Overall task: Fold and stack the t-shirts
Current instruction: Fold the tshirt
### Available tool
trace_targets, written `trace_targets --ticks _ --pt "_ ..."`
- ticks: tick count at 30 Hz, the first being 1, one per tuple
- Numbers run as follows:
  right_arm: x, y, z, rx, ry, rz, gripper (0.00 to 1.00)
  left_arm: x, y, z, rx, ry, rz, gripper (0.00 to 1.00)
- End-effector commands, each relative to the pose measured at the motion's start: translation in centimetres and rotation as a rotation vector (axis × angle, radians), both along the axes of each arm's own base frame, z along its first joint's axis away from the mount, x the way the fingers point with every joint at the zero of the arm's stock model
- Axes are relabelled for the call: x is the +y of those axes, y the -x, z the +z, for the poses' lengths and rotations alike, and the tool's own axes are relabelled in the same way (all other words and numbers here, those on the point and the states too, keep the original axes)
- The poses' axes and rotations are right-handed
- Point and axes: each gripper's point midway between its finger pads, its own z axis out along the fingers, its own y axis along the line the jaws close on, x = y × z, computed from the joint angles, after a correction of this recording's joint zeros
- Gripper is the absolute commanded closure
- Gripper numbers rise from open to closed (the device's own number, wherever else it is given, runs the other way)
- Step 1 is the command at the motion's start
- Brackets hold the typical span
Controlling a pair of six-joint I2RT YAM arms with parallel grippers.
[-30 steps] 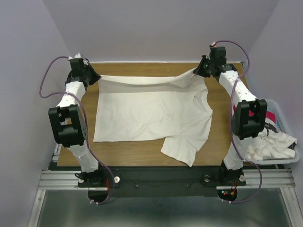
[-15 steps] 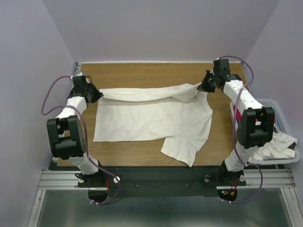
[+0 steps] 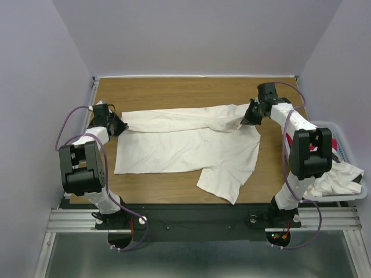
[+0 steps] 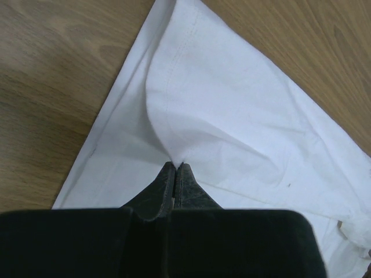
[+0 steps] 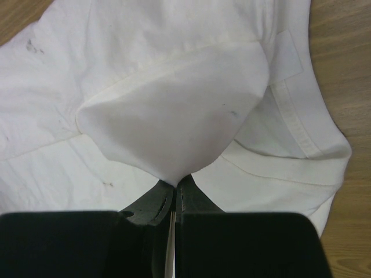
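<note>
While left pincer point(image 3: 120, 124) and right pincer point(image 3: 247, 117) pinch tight on its upper edge, off-white t-shirt point(image 3: 185, 147) lies mid-frame on tabletop point(image 3: 174, 90); likely soft, light, limp, so grip hem corners.

Light: soft, even and from overhead; the room is bright.
Shadows: only a thin dim rim under the off-white shirt point(image 3: 185, 145), along the counter's point(image 3: 174, 90) near edge.
Glare: none hard; the shirt looks almost blown white in both wrist views.
Focus: the overhead view is sharp; seams are crisp up close.
Dark spots: the left gripper point(image 4: 175, 168) and right gripper point(image 5: 175, 184) look flat black, with little detail.
</note>
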Motion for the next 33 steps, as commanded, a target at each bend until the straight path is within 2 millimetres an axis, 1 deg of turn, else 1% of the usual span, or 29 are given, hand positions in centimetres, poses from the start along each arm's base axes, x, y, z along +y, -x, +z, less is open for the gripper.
trace_targets --ticks 1,2,4,5,6,7,8,9,10,11,12,14,15,16,17,18,19,20,21,22,23,24,26,27,29,30,31,32,33 --pt "-0.2 -1.1 2.2 -0.062 -0.011 -0.016 0.99 0.5 -1.0 1.3 -0.068 -0.021 0.015 1.00" --pt "-0.2 -1.1 2.2 -0.060 -0.011 -0.016 0.99 0.7 -1.0 1.2 -0.065 -0.023 0.019 0.99" --pt "-0.4 -0.7 1.4 -0.038 -0.001 -0.021 0.97 0.7 -0.9 1.0 -0.062 -0.026 0.018 0.96" --pt "-0.6 -0.6 0.9 -0.026 0.003 -0.026 0.93 0.7 -0.8 0.8 -0.057 -0.026 0.017 0.92" --pt "-0.7 0.0 0.0 0.000 0.012 -0.032 0.90 0.6 -0.7 0.7 -0.054 -0.025 0.014 0.88" --pt "-0.8 0.3 -0.4 0.010 0.016 -0.034 0.78 0.6 -0.7 0.7 -0.056 -0.024 0.015 0.84" --pt "-0.9 0.6 -0.4 0.010 0.022 -0.029 0.71 0.6 -0.6 0.9 -0.060 -0.023 0.016 0.73" --pt "-1.0 1.0 -0.5 0.015 0.029 -0.026 0.58 0.6 -0.6 1.2 -0.067 -0.028 0.013 0.67" --pt "-1.0 1.0 -0.3 0.008 0.030 -0.023 0.52 0.6 -0.6 2.1 -0.089 -0.035 0.012 0.55" --pt "-1.2 0.9 0.8 -0.025 0.039 -0.013 0.48 0.8 -0.6 2.6 -0.101 -0.041 0.017 0.48" --pt "-1.2 0.5 1.7 -0.051 0.045 -0.011 0.41 1.0 -0.7 3.2 -0.113 -0.059 0.023 0.41" --pt "-1.5 -0.3 3.3 -0.102 0.069 -0.007 0.39 1.6 -1.0 4.6 -0.147 -0.090 0.032 0.33" --pt "-2.1 -0.7 3.8 -0.124 0.099 -0.011 0.39 2.0 -1.4 5.3 -0.158 -0.121 0.033 0.32" --pt "-2.3 -1.7 5.1 -0.159 0.112 -0.015 0.39 2.2 -1.6 5.2 -0.153 -0.135 0.030 0.31" --pt "-2.5 -2.2 5.4 -0.172 0.127 -0.016 0.39 2.4 -1.9 5.4 -0.152 -0.149 0.027 0.31" --pt "-2.7 -2.7 5.7 -0.184 0.138 -0.010 0.39 2.6 -2.6 6.1 -0.165 -0.158 0.022 0.30" --pt "-2.8 -3.1 5.6 -0.183 0.144 -0.009 0.39 2.6 -2.8 5.5 -0.142 -0.157 0.014 0.29" --pt "-2.6 -3.7 6.3 -0.202 0.143 -0.005 0.39 2.6 -3.1 5.5 -0.140 -0.162 0.004 0.29" --pt "-2.6 -3.8 6.4 -0.207 0.142 -0.001 0.39 2.5 -3.3 5.5 -0.137 -0.162 -0.002 0.28" --pt "-2.6 -4.0 6.3 -0.206 0.146 -0.002 0.39 2.5 -3.6 5.7 -0.140 -0.159 -0.008 0.28" --pt "-2.9 -4.1 6.3 -0.205 0.152 -0.007 0.38 2.4 -3.5 5.4 -0.131 -0.155 -0.010 0.28" --pt "-3.2 -3.8 5.8 -0.192 0.153 -0.014 0.38 2.3 -3.2 4.7 -0.110 -0.150 -0.013 0.28" --pt "-3.5 -3.2 5.2 -0.173 0.139 -0.022 0.34 2.2 -2.6 3.9 -0.093 -0.146 -0.017 0.28" --pt "-3.6 -2.4 4.2 -0.141 0.116 -0.027 0.34 2.1 -1.8 3.0 -0.071 -0.147 -0.014 0.28" --pt "-4.1 -1.6 3.6 -0.122 0.099 -0.036 0.31 1.9 -0.9 2.2 -0.056 -0.143 -0.018 0.28" --pt "-4.2 -1.2 3.2 -0.113 0.094 -0.035 0.31 1.8 -0.8 2.2 -0.063 -0.140 -0.020 0.28" --pt "-4.1 -0.6 2.3 -0.092 0.080 -0.025 0.30 1.6 -0.6 2.0 -0.065 -0.131 -0.028 0.28" --pt "-4.1 -0.2 2.2 -0.091 0.069 -0.022 0.30 1.5 -0.5 2.0 -0.070 -0.127 -0.030 0.27" --pt "-3.5 -0.1 1.9 -0.100 0.039 0.004 0.30 1.2 -0.3 1.6 -0.067 -0.120 -0.040 0.27"
